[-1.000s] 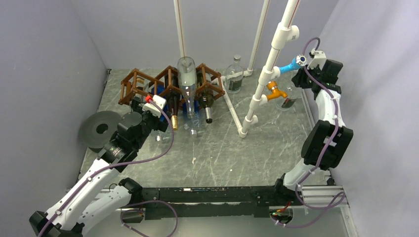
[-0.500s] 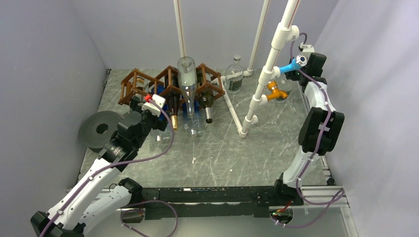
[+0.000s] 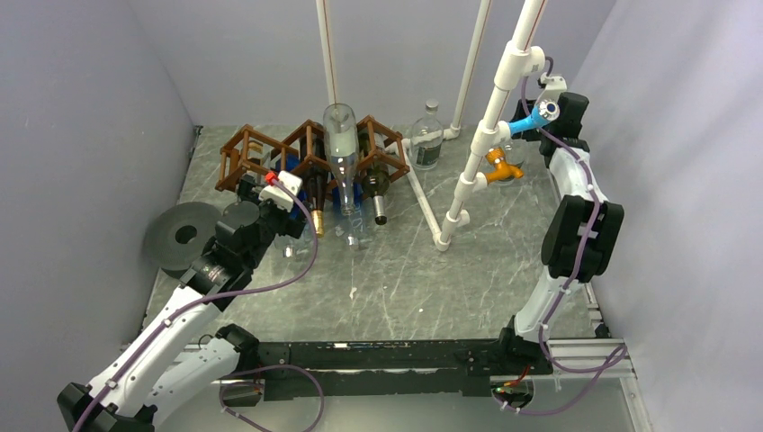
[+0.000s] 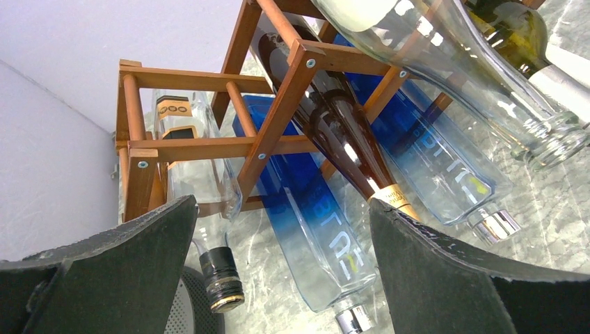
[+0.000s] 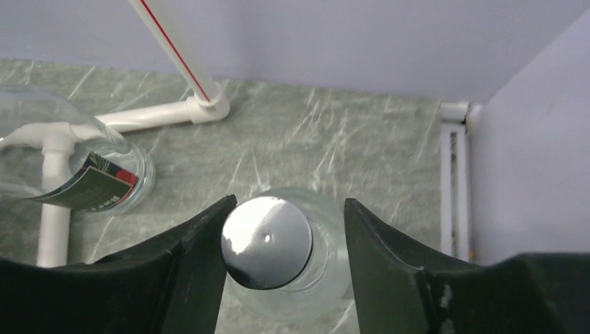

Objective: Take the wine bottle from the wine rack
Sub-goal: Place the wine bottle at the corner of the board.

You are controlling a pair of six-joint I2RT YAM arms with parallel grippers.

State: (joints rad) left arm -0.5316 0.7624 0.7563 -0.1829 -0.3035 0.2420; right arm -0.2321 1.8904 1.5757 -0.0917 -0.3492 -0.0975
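Observation:
The brown wooden wine rack (image 3: 310, 153) stands at the back left with several bottles lying in it. A dark wine bottle with gold foil (image 4: 341, 132) slopes out of a middle cell (image 3: 315, 193). Below it lies a blue bottle (image 4: 313, 229). My left gripper (image 4: 280, 205) stands wide open just in front of the rack (image 4: 209, 146), with the blue bottle's lower end between its fingers, untouched. At the back right my right gripper (image 5: 289, 202) straddles an upright clear bottle with a silver cap (image 5: 268, 240). Its left pad (image 5: 209, 236) is against the cap and its right pad (image 5: 369, 236) stands clear.
A white pipe frame (image 3: 468, 171) with a blue valve (image 3: 531, 117) and an orange valve (image 3: 499, 165) rises beside the right arm. A labelled clear bottle (image 3: 426, 144) stands at the back. A grey disc (image 3: 184, 236) lies at the left. Walls close off three sides.
The right arm has swung left toward the pipe frame, and its jaws have parted from the silver-capped bottle. The left arm has barely moved.

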